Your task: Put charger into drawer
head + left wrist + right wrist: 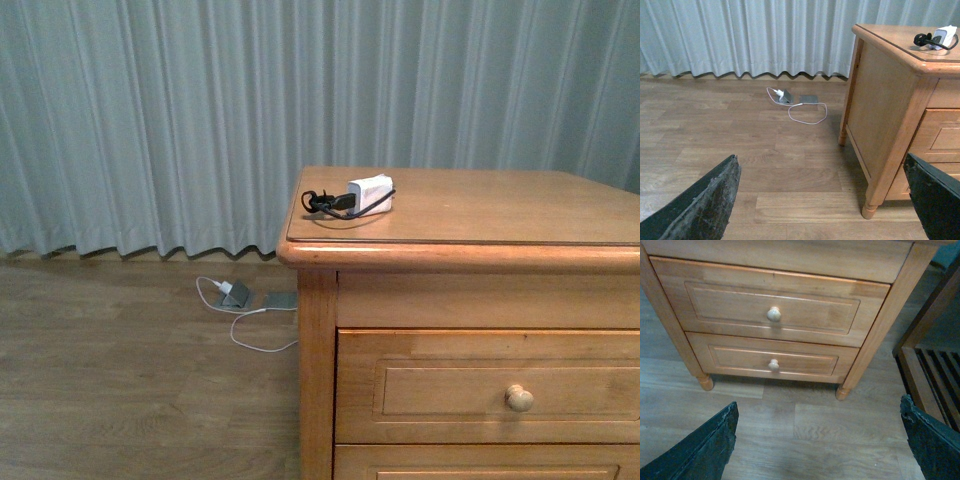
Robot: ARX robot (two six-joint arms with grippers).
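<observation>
Charger [365, 193] upper centre on dresser [500, 212] — drawer [450, 390] beneath shut, needs opening first; left pincer [821, 159], right pincer [819, 402] released, empty.

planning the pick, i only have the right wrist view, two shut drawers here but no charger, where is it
Observer: The charger lies on the cabinet top, near its left edge in the front view.
Operator: how does it lie
Observer: Its black cable is bunched at the end nearer that left edge.
Operator: any lookalike i could confuse it with
Observer: A white plug with a white cable lies on the floor, beside flat grey devices.
</observation>
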